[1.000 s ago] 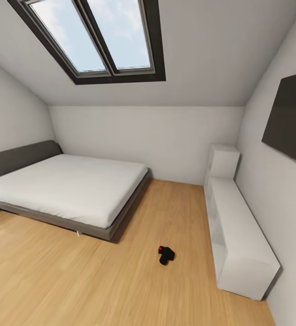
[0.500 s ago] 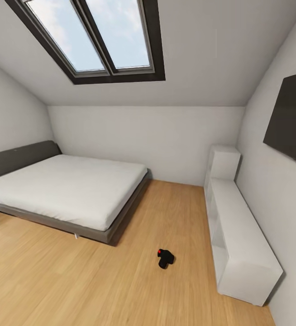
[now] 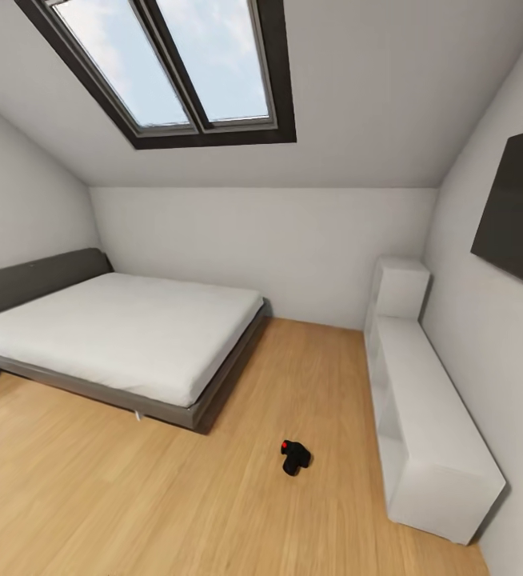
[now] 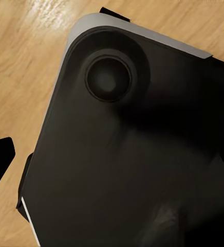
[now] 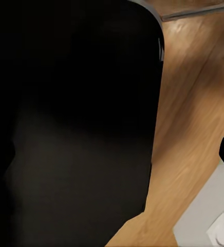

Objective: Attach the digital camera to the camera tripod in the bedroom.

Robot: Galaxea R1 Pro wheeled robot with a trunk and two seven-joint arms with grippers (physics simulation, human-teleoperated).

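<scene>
Both grippers are out of the head view, and each wrist view looks onto a dark body panel over wood floor (image 4: 30, 62), so whether the fingers are spread or closed cannot be told, nor which arm is nearer. Lying on the plank floor low and just right of centre in the head view is the digital camera (image 3: 295, 457), between the bed (image 3: 125, 336) and the white cabinet (image 3: 429, 432). Its red dot faces upper left, and it looks well ahead, so closing in likely comes first.
</scene>
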